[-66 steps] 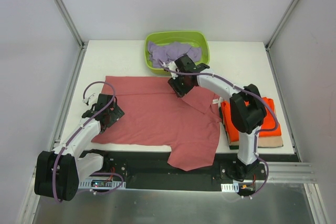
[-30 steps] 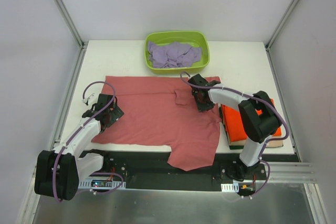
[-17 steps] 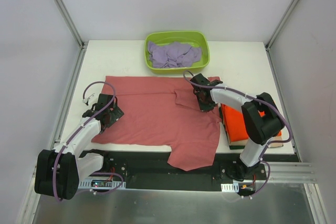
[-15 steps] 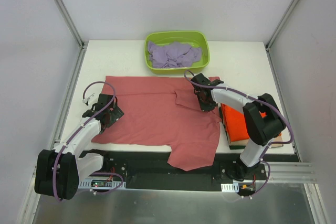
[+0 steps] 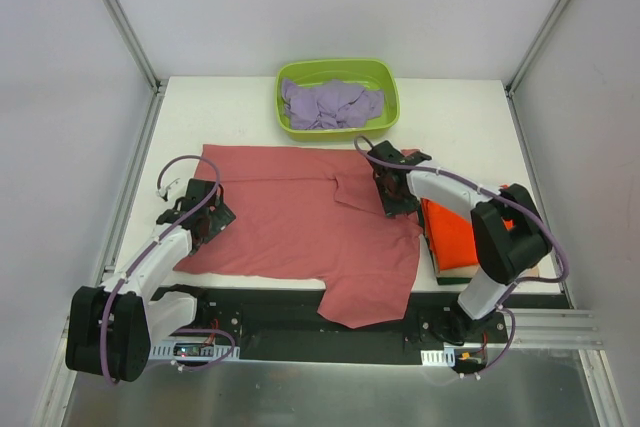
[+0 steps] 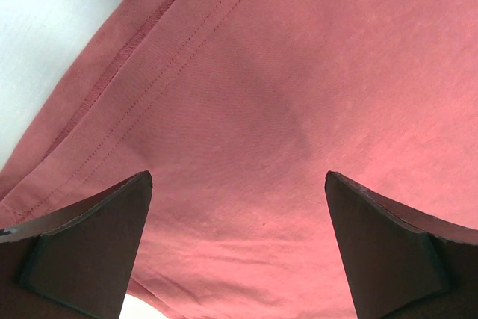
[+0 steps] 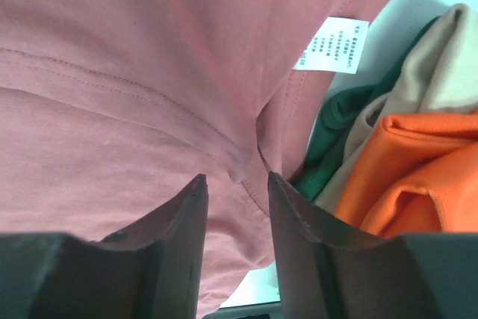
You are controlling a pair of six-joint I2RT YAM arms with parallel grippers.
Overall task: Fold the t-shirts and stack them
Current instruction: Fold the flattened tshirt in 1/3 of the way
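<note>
The dusty salmon-red t-shirt (image 5: 290, 217) lies spread across the table, its lower part hanging over the near edge. My left gripper (image 5: 207, 219) is open and empty, its fingers wide apart just over the shirt's left edge (image 6: 299, 72). My right gripper (image 5: 395, 199) is partly open over a puckered fold of the salmon shirt (image 7: 112, 72) near its right edge, beside a white label (image 7: 334, 44). The folded orange t-shirt (image 5: 455, 232) tops a stack at the right, with the tan one (image 7: 441, 65) under it. The lavender t-shirt (image 5: 330, 104) lies crumpled in the tub.
The lime-green tub (image 5: 283, 112) stands at the back centre. A dark green cloth (image 7: 336, 110) lies low in the stack. White walls and metal posts close in the table on both sides. My right forearm reaches over the stack.
My right gripper has moved from the shirt's upper middle towards the right and nearer, dragging the folded flap of the salmon shirt with it. The left arm has not moved.
</note>
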